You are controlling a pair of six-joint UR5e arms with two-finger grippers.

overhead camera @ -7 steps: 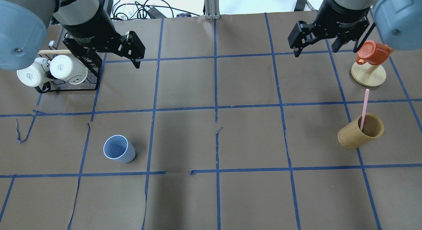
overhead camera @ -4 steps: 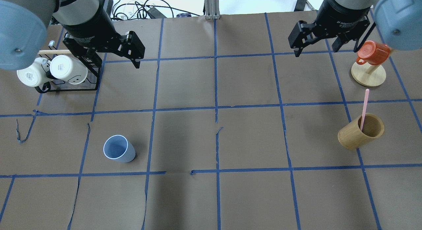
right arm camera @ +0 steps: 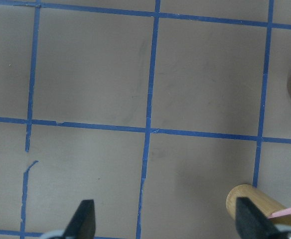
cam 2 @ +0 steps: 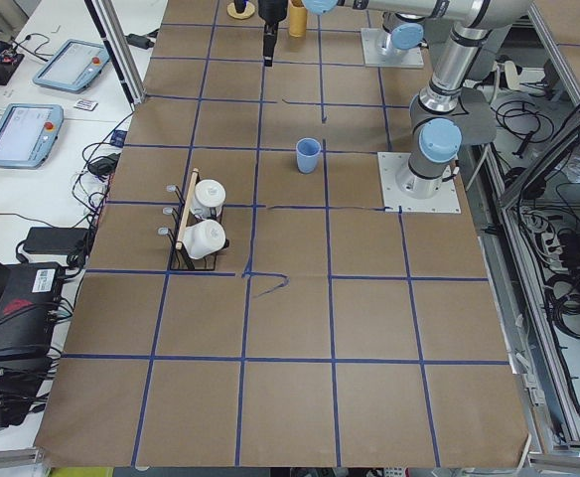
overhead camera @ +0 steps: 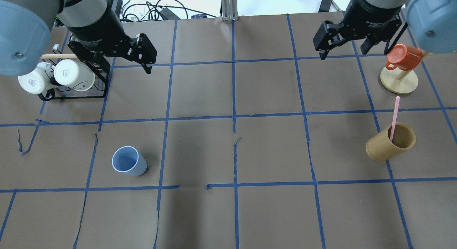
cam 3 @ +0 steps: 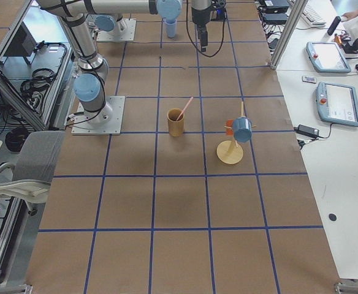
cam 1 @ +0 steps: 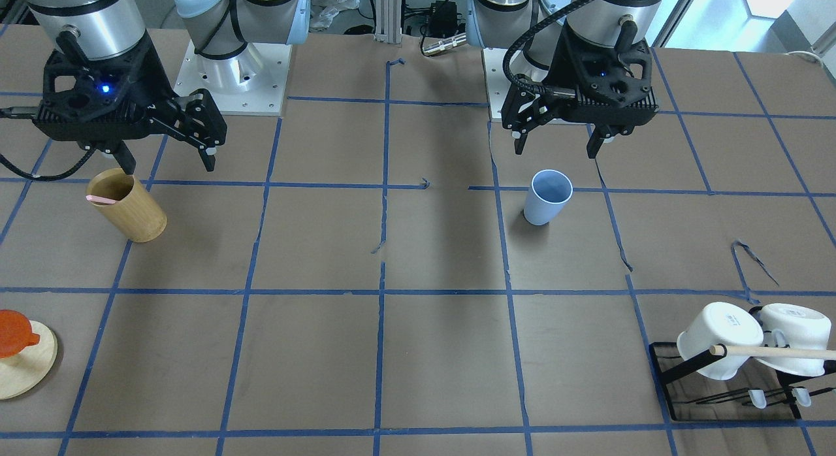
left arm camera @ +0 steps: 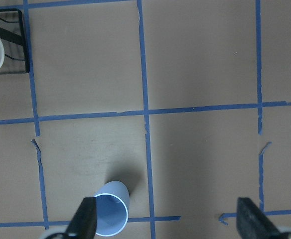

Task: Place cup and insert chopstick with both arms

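Claws both hang spread and empty; your left gripper (cam 1: pixel 555 150) sits upper right in the front view, just above the upright cup (cam 1: pixel 547 196); your right gripper (cam 1: pixel 168 166), upper left, is by the holder (cam 1: pixel 130 214) with the chopstick (overhead camera: pixel 394 117); nothing is grasped yet, so next you likely lower left around the cup.

Upright blue cup (cam 2: pixel 309 156) beyond mug rack (cam 2: pixel 185 217)

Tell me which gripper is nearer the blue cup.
Left. The left gripper hangs open high above the cup; the right gripper is far off, by the bamboo holder.
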